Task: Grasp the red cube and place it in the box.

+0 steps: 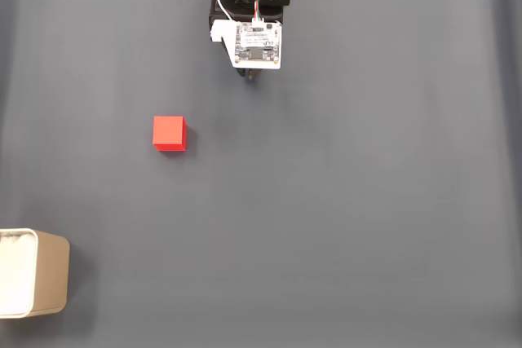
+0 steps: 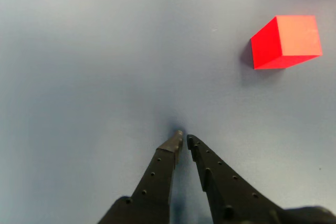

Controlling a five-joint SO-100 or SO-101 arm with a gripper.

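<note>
Claw: fingers drawn together, tips nearly touching, nothing between them, just above the grey mat. Red cube sits flat on the mat, ahead and right of the claw in the wrist view, well apart. Box stands far from the claw at the fixed view's lower left edge, beyond the cube.

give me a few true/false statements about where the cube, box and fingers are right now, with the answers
1. The red cube sits inside the box. False: it lies on the grey mat, well apart from the box.
2. In the fixed view the box is at the lower left edge. True.
3. The gripper holds the cube. False: its fingers are nearly together with nothing between them.
4. In the wrist view the cube lies to the upper right of the fingertips. True.
5. The box has a lid on. False: its white inside is open to view.
</note>
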